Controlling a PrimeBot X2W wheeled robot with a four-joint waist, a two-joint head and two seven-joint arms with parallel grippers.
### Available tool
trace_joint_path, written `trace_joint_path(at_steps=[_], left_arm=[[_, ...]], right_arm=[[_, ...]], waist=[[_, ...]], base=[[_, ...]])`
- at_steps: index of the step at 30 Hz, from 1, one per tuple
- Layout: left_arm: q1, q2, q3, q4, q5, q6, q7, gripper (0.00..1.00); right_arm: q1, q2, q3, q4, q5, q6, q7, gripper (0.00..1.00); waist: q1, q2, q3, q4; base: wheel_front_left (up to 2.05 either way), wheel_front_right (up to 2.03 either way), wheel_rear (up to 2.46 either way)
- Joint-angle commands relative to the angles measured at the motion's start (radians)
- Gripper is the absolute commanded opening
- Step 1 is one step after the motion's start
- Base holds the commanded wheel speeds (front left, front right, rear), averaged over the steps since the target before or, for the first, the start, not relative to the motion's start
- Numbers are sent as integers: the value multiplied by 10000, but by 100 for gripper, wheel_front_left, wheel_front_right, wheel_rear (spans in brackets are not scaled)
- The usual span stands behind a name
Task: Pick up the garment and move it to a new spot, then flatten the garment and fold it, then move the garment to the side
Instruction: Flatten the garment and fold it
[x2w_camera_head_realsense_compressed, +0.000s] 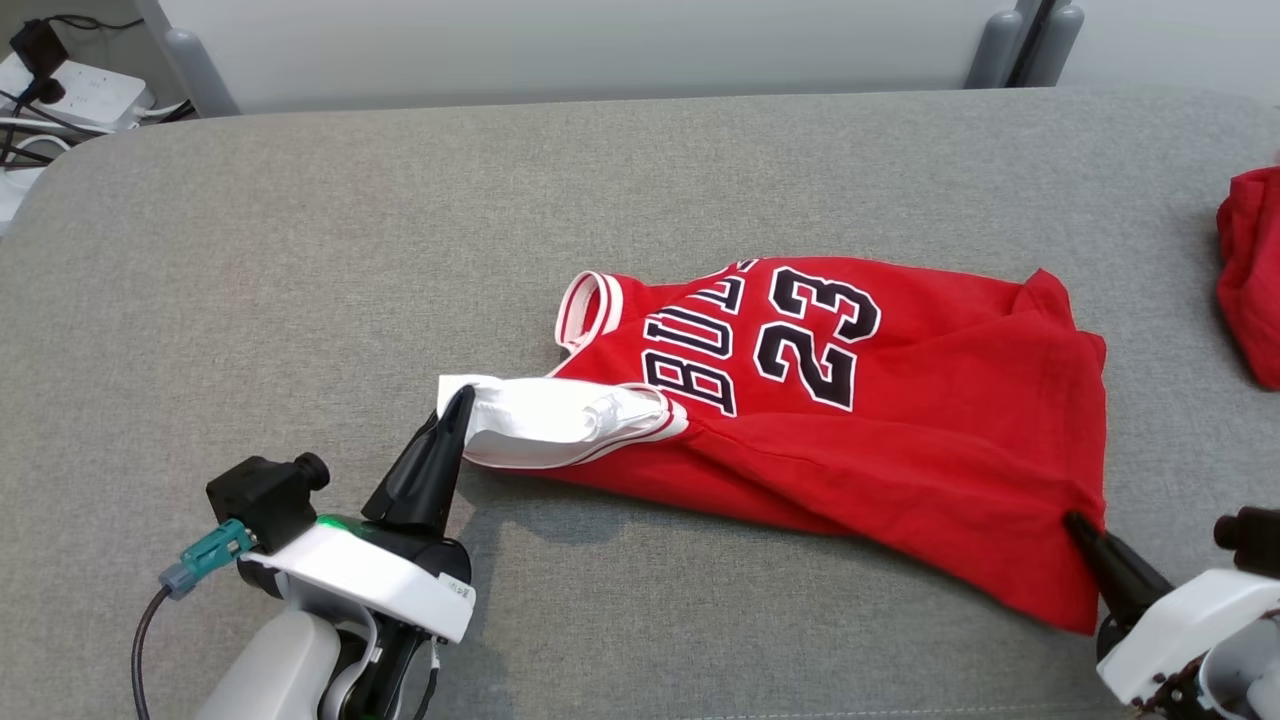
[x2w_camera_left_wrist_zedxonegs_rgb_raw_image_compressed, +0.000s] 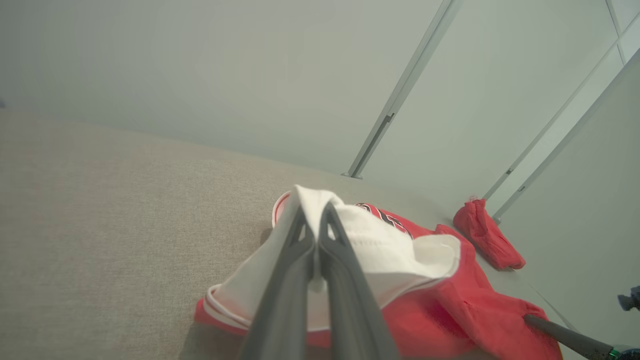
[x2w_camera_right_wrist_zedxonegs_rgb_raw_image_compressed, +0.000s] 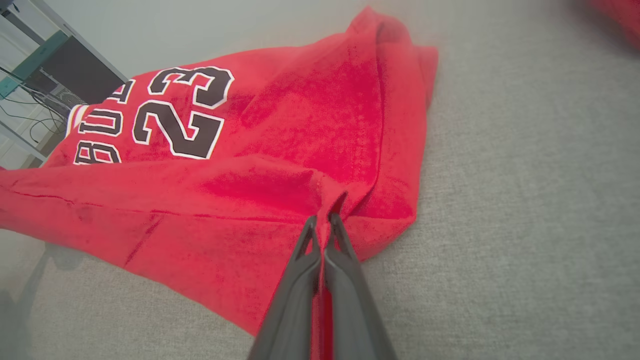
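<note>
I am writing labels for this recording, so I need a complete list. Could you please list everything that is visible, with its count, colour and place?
jersey: one, red with black-and-white "23" lettering and a white inner side, lying rumpled in the middle of the table
second garment: one, red, bunched at the table's right edge
table: one, grey fabric top, under both garments
power strip: one, white, beyond the far left corner
black plug: one, on the power strip
posts: two, grey, behind the far edge
left gripper: one, dark, shut on the jersey's white part
right gripper: one, dark, shut on the jersey's red hem
</note>
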Motion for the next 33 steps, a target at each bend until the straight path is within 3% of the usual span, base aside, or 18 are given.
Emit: trace_joint_path(at_steps=[1,5,6,7,8,9,10,11,14,20,21,22,23,27,28,29,33], left_arm=[[-130,168,369,-200,164,-50,-125,0],[1,76,440,-102,388,-54,-228,0],[36,50,460,-103,435,-55,-243,0],[77,20,488,-106,467,-56,-255,0],[122,-15,528,-114,488,-58,-265,0],[168,-42,564,-124,512,-59,-273,0],[216,-60,597,-132,537,-61,-280,0],[266,-85,642,-135,552,-62,-285,0],[408,-156,756,-143,591,-67,-294,0],[565,-270,877,-170,714,-81,-301,0],[579,-283,900,-181,749,-83,-301,0],[591,-300,922,-193,780,-85,-302,0],[598,-317,937,-201,812,-87,-302,0],[606,-364,947,-191,940,-93,-303,0],[607,-368,945,-179,971,-95,-303,0],[607,-376,939,-166,994,-96,-303,0],[629,-422,899,-121,1057,-102,-303,0]], right_arm=[[157,-243,164,-42,68,33,-207,2],[260,-123,702,488,262,33,-519,46],[290,-97,807,584,309,33,-620,61],[324,-66,900,669,367,33,-706,86],[359,-40,986,742,417,33,-787,100],[394,-14,1073,791,461,33,-860,100],[425,12,1156,823,511,33,-924,95],[450,30,1240,848,545,33,-983,64],[485,57,1480,900,634,33,-1114,0],[441,23,1768,1001,797,33,-1251,0],[416,17,1768,1036,765,33,-1270,37],[380,16,1782,1074,698,33,-1284,52],[341,21,1810,1115,622,33,-1294,53],[115,130,1850,1305,353,33,-1313,40],[44,172,1812,1337,279,33,-1315,25],[-9,221,1774,1365,207,33,-1316,0],[-101,329,1623,1360,-145,33,-1318,0]], waist=[[0,-1,10,24],[0,-1,-11,132],[0,-1,-23,161],[0,-1,-37,186],[0,-1,-54,207],[0,-1,-71,225],[0,-1,-91,236],[0,-1,-112,244],[0,-1,-163,240],[0,-1,-220,199],[0,-1,-222,191],[0,-1,-218,184],[0,-1,-215,183],[0,-1,-182,193],[0,-1,-177,199],[0,-1,-176,213],[0,-1,-219,302]], base=[[0,0,0],[0,0,0],[0,0,0],[0,0,0],[0,0,0],[0,0,0],[0,0,0],[0,0,0],[0,0,0],[0,0,0],[0,0,0],[0,0,0],[0,0,0],[0,0,0],[0,0,0],[0,0,0],[0,0,0]])
